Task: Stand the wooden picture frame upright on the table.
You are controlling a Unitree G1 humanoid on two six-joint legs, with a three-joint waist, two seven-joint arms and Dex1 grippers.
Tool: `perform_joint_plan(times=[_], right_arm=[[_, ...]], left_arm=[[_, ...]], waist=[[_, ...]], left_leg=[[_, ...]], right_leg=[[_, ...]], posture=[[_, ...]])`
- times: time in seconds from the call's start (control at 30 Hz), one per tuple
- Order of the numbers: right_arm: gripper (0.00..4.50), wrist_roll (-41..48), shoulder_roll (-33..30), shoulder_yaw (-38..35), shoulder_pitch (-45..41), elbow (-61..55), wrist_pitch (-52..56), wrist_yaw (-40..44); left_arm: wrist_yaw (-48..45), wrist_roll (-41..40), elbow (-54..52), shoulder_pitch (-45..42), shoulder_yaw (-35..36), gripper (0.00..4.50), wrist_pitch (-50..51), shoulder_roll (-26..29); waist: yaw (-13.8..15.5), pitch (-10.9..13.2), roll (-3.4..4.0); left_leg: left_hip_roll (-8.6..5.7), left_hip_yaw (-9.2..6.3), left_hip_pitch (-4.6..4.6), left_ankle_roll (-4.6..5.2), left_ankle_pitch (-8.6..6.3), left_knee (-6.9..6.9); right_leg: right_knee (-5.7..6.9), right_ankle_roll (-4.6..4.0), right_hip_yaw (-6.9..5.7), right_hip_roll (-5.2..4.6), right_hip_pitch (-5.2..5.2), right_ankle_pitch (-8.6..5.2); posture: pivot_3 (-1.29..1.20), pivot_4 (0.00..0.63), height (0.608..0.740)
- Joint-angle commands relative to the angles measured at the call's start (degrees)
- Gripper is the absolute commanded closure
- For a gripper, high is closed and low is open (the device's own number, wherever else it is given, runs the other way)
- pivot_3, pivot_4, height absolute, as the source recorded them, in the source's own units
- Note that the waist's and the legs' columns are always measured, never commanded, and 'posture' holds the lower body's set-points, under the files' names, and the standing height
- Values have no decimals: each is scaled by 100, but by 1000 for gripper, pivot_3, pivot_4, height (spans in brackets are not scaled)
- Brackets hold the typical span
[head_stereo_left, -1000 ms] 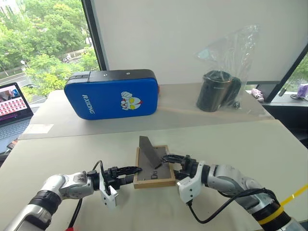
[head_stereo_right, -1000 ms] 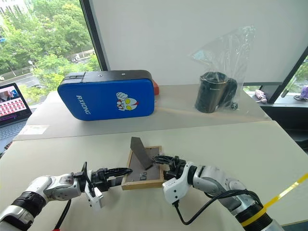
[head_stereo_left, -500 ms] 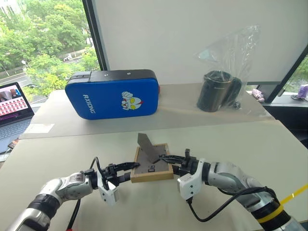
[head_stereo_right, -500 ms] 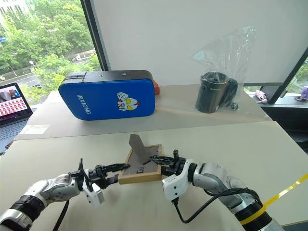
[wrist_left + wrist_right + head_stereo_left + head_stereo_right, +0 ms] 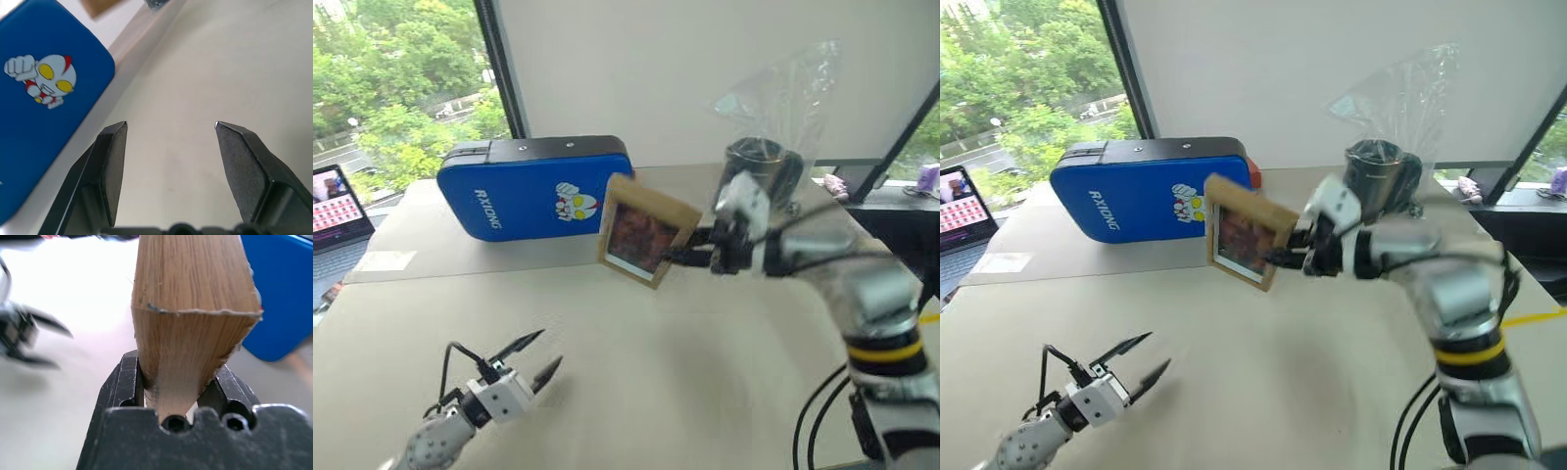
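The wooden picture frame [image 5: 644,230] is off the table [image 5: 705,372], held in the air in front of the blue case [image 5: 533,186], tilted, with its reddish portrait side facing the camera. The right gripper [image 5: 690,258] grips it at its right edge; in the right wrist view the 2 jaws are clenched on the light wood of the frame, one on each side. The left gripper [image 5: 530,357] hovers low over the bare table near the front left, well apart from the frame, its 2 jaws spread wide with nothing between them. Behind the frame, on the raised rear surface, a black cylindrical object [image 5: 759,176] sits inside a clear plastic bag [image 5: 783,98]. A laptop [image 5: 335,201] shows at the far left.
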Motion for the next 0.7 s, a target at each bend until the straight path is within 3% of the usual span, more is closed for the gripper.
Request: perform_joint_plan(times=[0.03, 0.37, 0.5, 0.57, 0.7], right_arm=[[3286, 638, -30, -107, -166, 322, 758, 296], [3286, -81, -66, 1323, 388, 1041, 85, 788], [3286, -183, -81, 1456, 450, 1056, -47, 867], [2285, -176, -62, 1404, 429, 1065, -39, 832], [1044, -204, -138, 1317, 452, 966, -24, 829]], left_arm=[[-78, 41, -376, -3, 288, 1418, 210, -151], [-341, 143, -672, 16, 516, 1418, 456, -490], [-409, 184, -716, 32, 567, 1418, 475, -568], [-443, 194, -725, 29, 594, 1359, 483, -606], [-516, 206, -705, 0, 604, 1359, 452, -666]], waist=[[35, 0, 0], [-52, 2, -1], [-56, 3, 0], [-55, 3, 0], [-49, 3, 0]], left_leg=[[0, 0, 0, 0, 0, 1], [-3, 11, -12, 3, -2, 5], [-4, 12, -7, 3, -2, 9], [-4, 12, -6, 3, -2, 10], [-4, 12, -7, 2, -1, 12]], right_leg=[[1, -1, -1, 1, 0, -1], [5, 5, 9, 0, -9, 3], [3, 6, 11, -1, -7, 3], [4, 6, 11, -1, -6, 3], [4, 6, 11, -1, -6, 3]], posture=[[0, 150, 740], [0, 150, 740], [0, 150, 740], [0, 150, 740], [0, 150, 740]])
